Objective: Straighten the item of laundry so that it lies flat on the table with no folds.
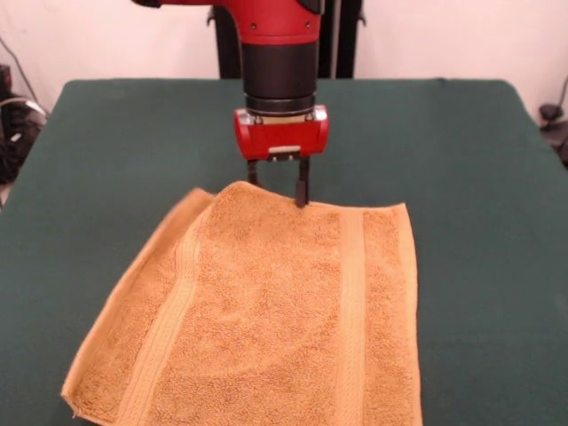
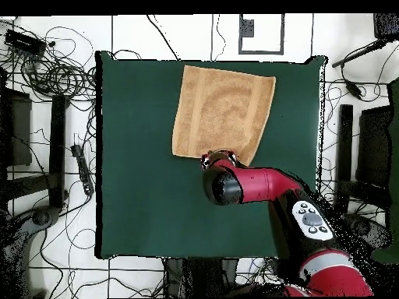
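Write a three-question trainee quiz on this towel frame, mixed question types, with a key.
1. True or false: the towel lies fully flat, no part rippled.
2. The gripper stands over which towel edge in the front view: (a) far, (b) near, (c) right?
3. What colour is the table cover?

Key:
1. False: a ripple shows near the far corner of its left side in the front view.
2. (a), fingers at the far edge.
3. Dark green.

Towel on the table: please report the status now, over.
Gripper open, low at towel's far edge. Towel mostly spread on the table; one side rippled near the far corner, not yet flat. Nothing in the way.
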{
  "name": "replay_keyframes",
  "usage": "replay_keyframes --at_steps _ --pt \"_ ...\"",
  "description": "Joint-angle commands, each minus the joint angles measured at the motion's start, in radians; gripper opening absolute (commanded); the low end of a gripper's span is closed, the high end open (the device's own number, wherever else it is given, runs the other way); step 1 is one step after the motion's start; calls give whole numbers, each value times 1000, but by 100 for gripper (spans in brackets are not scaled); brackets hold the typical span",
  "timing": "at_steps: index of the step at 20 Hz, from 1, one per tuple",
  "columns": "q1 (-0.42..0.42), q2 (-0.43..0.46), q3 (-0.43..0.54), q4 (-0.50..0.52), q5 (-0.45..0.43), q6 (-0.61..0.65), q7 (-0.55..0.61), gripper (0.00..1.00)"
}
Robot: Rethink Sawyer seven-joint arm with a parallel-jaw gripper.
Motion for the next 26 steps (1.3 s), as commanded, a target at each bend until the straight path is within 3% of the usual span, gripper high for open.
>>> replay_keyframes --at_steps 1,10,20,26 --pt "-8 90 169 -94 -86 135 -144 100" --pt "-40 107 218 -116 -178 226 -209 100" --pt "-40 131 221 -138 -223 229 -134 100" --pt "-58 105 242 -102 -240 247 -158 100"
